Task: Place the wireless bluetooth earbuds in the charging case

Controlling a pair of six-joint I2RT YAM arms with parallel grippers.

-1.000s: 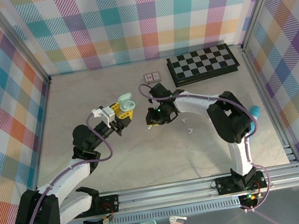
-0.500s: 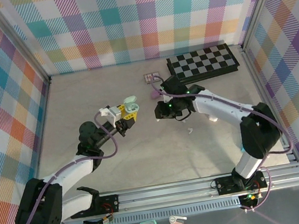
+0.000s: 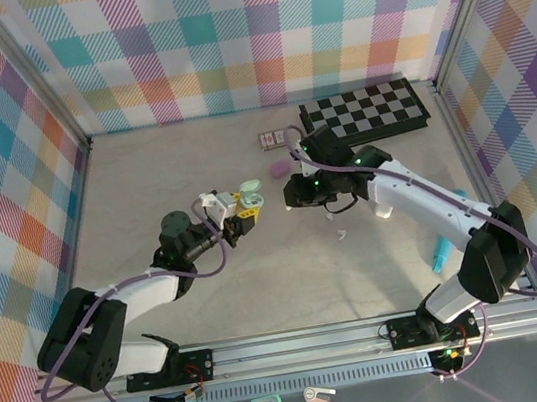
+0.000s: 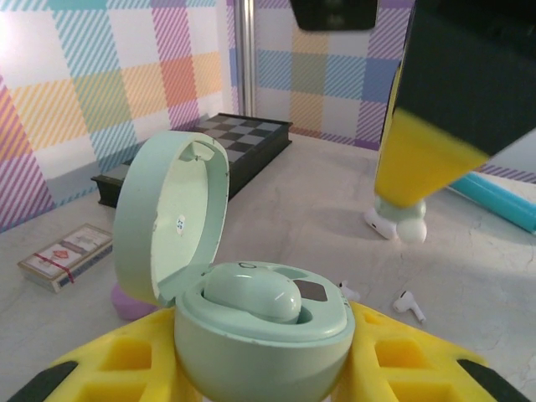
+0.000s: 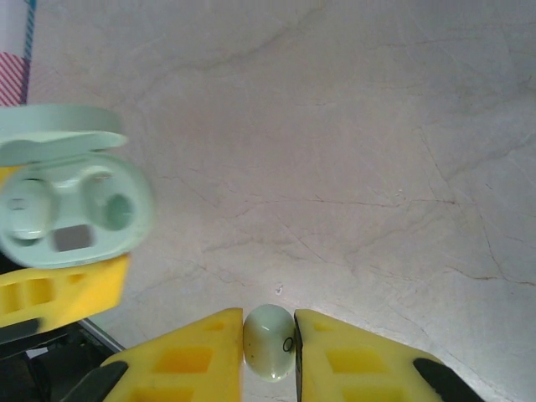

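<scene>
Open case and pinched bud, side by side.
A white earbud [image 3: 339, 234] lies loose on the table [image 3: 144, 179], nearest. Past it the left gripper [image 3: 245, 202] clamps the mint charging case [image 4: 260, 322], lid up, seated earbud [image 4: 251, 293] inside. Just beside, the right gripper [image 5: 269, 318] pinches a pale green earbud [image 5: 268, 347]. The chessboard [image 3: 364, 113] is farthest.

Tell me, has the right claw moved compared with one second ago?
Yes. The right claw has moved farther back on the table, closer to the chessboard, while gripping a pale green earbud.

Chessboard [image 3: 365, 114] at the back, card pack [image 3: 271, 139] beside it, teal stick [image 3: 442, 256]
</scene>
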